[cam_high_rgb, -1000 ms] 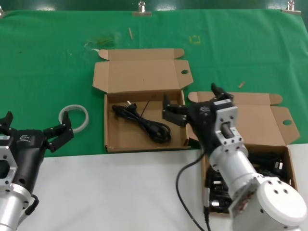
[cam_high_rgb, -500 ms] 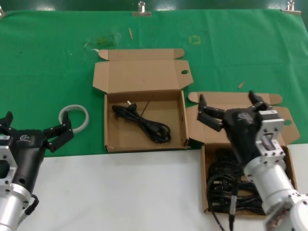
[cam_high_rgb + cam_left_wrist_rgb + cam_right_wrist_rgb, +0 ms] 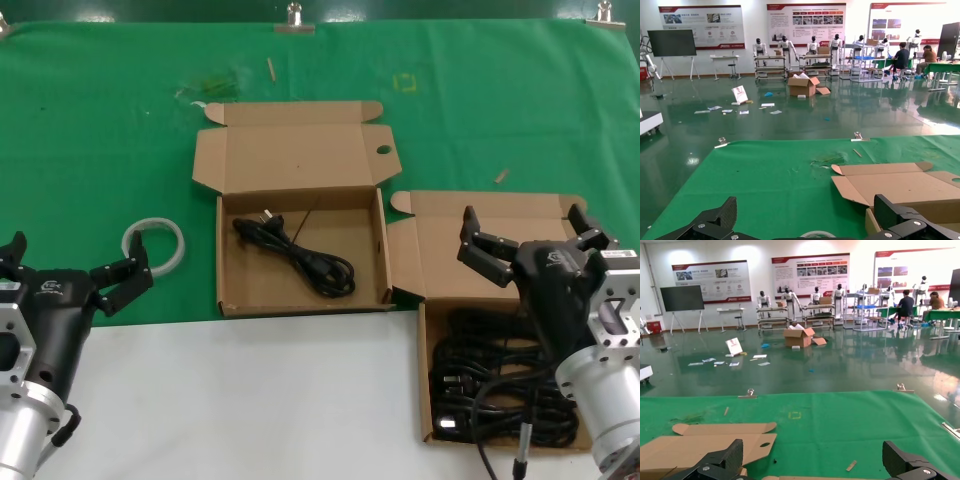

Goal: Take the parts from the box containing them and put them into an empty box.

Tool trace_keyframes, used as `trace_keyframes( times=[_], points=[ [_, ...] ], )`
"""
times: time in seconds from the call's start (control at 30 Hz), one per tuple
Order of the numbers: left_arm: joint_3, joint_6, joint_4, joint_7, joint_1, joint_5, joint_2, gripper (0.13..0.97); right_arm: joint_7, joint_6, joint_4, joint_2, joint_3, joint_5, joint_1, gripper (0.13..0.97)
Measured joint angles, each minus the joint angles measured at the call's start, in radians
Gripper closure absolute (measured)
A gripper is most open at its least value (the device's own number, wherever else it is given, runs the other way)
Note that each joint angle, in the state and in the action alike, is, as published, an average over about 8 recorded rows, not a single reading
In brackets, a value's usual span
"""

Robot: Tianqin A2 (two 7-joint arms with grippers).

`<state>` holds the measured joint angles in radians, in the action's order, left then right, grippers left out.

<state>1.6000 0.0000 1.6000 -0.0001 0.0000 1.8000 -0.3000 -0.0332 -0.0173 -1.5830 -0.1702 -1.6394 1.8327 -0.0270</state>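
Observation:
The box containing the parts (image 3: 425, 380) stands open at the front right, full of tangled black power cables (image 3: 500, 385). My right gripper (image 3: 530, 238) hovers open and empty over its back edge and raised lid (image 3: 440, 250). The other box (image 3: 228, 290) stands open in the middle, with a tiny dark dot on its lid (image 3: 298, 166). One black cable (image 3: 300, 258) lies in it. My left gripper (image 3: 75, 262) is open and empty at the front left, parked. The right wrist view shows the open fingers (image 3: 720, 460) and the middle box's holed flap (image 3: 747, 442).
A clear tape ring (image 3: 155, 243) lies on the green mat left of the middle box, close to my left gripper. A small wood chip lies behind the right box. The white table front (image 3: 250, 400) lies before both boxes. The left wrist view shows the middle box's lid (image 3: 900, 185).
My right gripper has moved right and toward the front, from over the middle box's right wall to above the right box, uncovering the cables there. The left arm has not moved.

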Motion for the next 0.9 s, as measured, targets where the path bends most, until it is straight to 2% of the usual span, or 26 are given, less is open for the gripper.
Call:
trace_keyframes(
  times=[0.9],
  points=[
    [0.000, 0.000, 0.000, 0.000, 0.000, 0.000, 0.000, 0.132, 0.001, 0.000, 0.000, 0.000, 0.001, -0.001, 0.001, 0.129]
  ],
)
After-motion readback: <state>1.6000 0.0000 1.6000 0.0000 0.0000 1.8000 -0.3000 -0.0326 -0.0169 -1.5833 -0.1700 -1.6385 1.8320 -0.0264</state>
